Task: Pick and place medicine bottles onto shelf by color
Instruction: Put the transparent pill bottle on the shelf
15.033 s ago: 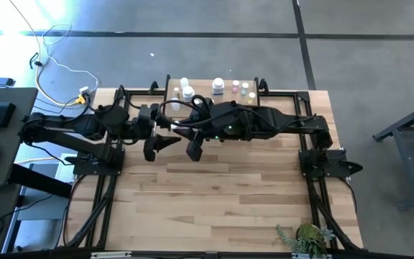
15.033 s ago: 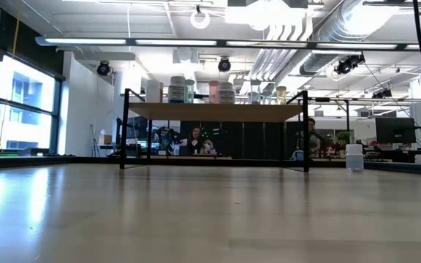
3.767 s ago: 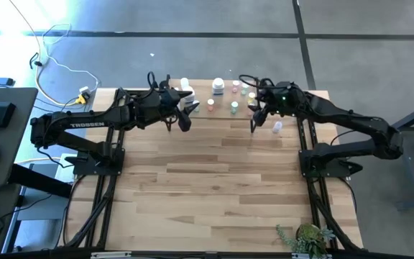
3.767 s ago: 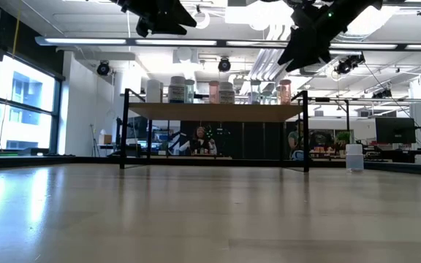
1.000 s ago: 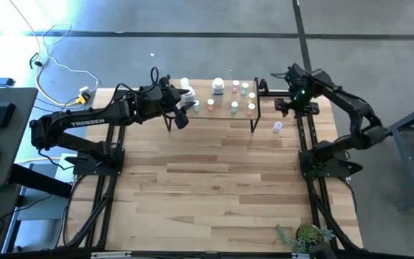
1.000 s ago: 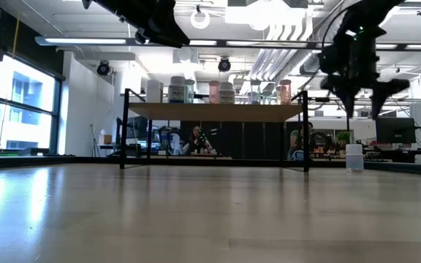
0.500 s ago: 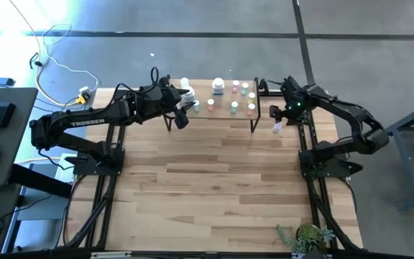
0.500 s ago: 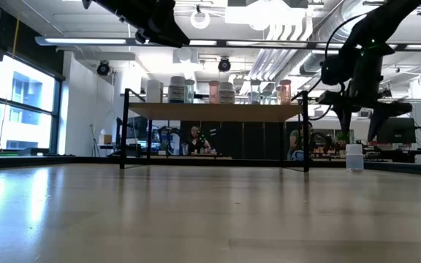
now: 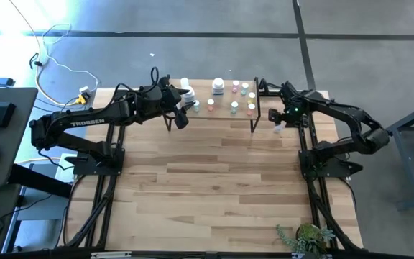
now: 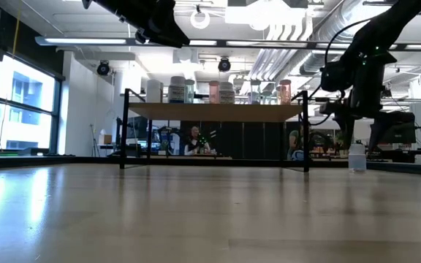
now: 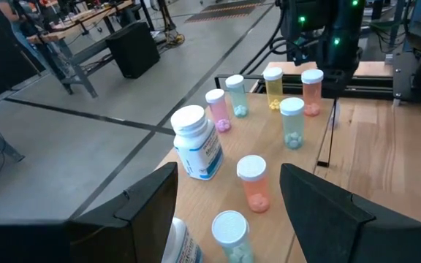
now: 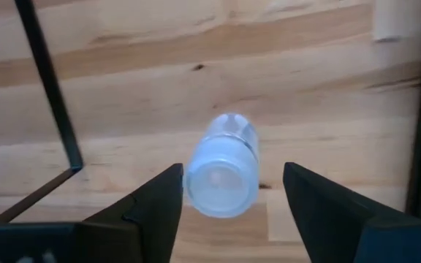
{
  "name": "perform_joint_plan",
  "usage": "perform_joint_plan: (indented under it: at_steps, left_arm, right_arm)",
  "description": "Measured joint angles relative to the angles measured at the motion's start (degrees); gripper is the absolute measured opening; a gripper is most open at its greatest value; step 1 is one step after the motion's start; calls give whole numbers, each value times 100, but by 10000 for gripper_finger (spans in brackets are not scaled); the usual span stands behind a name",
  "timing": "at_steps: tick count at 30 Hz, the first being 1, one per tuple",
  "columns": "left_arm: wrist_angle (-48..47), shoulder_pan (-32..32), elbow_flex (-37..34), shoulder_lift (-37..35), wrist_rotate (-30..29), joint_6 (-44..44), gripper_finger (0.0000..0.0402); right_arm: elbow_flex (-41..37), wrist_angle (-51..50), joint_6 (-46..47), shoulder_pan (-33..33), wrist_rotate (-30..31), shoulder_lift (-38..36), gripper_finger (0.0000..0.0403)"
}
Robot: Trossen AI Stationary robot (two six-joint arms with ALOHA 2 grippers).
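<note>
I'm over the last stray: a small clear bottle [image 12: 221,175] with a pale cap, standing upright on the worktop [image 9: 214,187] just off the shelf's right end, beside the shelf leg [image 12: 50,88]. My right gripper [image 12: 229,212] hangs straight above it, fingers spread wide with the cap centred in the gap, nothing held. It looks like thin plastic, nearly weightless, so I judge it tips or skates at the slightest nudge. The smooth round wall will want to squirt out, so I'd take it across the body just under the cap, squarely and gently. The shelf [image 9: 221,115] already carries the other bottles [image 11: 265,109], pinks, greens and a yellowish one. My left gripper [image 11: 229,204] waits above the shelf's left end, fingers apart and empty.
</note>
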Motion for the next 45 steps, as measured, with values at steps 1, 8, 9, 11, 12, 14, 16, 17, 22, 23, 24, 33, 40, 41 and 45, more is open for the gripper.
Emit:
perform_joint_plan:
  at_steps: [1, 8, 9, 11, 12, 14, 16, 17, 22, 23, 24, 33, 40, 41, 45]
  left_arm:
    - [0, 1, 0, 2, 0, 0, 229]
    - [0, -1, 0, 1, 0, -1, 229]
    - [-1, 1, 0, 1, 0, -2, 229]
    - [-4, 1, 0, 2, 0, 0, 229]
    - [-16, 1, 0, 0, 0, -1, 229]
    - [-75, 1, 0, 1, 0, -3, 229]
    - [-155, 1, 0, 0, 0, -4, 229]
    - [-180, 1, 0, 2, -2, -4, 229]
    - [-293, 0, 0, 2, -2, -2, 229]
    - [-303, 1, 0, 1, -2, -2, 229]
    - [-304, 1, 0, 1, -2, -2, 229]
    - [-304, -1, 0, 2, -1, 0, 229]
    - [-302, -1, 0, 2, 0, 0, 229]
    - [-302, 0, 0, 1, 0, 1, 229]
    - [-302, 1, 0, 2, -2, 103, 229]
  right_arm:
    - [2, 4, 0, 0, 43, 0, 213]
    - [15, 19, 21, -2, 5, -2, 130]
    - [17, 14, 21, -2, -1, -3, 121]
    - [19, 11, 20, -2, -9, -7, 116]
    - [19, 9, 20, -4, -16, -7, 116]
    - [19, 0, 20, -4, -24, -7, 117]
    - [19, -49, 20, -4, -83, -6, 126]
    - [19, -100, 17, -4, -138, -4, 129]
    - [12, -327, -23, 0, -387, -40, 124]
    - [11, -362, -10, 0, -408, -81, 122]
    - [11, -382, 25, 0, -417, -139, 121]
    - [11, -480, 387, 0, -417, -1012, 121]
    - [11, -398, 787, 0, -510, -1929, 121]
    - [11, -354, 851, 0, -508, -2052, 121]
    - [11, -122, 1082, 0, -509, -2513, 122]
